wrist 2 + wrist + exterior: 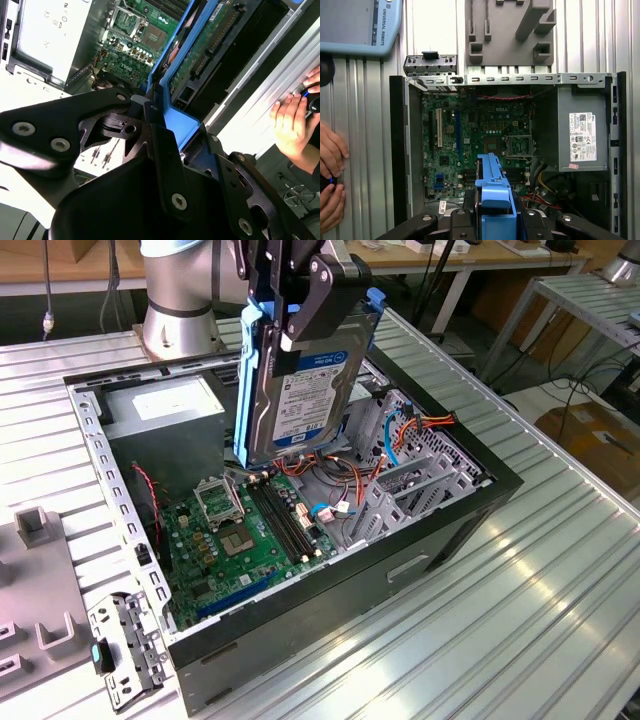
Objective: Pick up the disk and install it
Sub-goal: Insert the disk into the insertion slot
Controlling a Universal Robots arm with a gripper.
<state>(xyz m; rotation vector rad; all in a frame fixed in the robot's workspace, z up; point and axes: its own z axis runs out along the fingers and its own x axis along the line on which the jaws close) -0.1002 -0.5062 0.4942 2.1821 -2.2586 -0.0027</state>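
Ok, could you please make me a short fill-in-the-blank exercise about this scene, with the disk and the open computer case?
1. The end effector grips the disk, whose plastic frame is ____.
2. Below the disk, a ____ motherboard lies inside the open computer case.
3. The grey metal box in the case carries a ____ sticker.

Missing words: blue; green; white.
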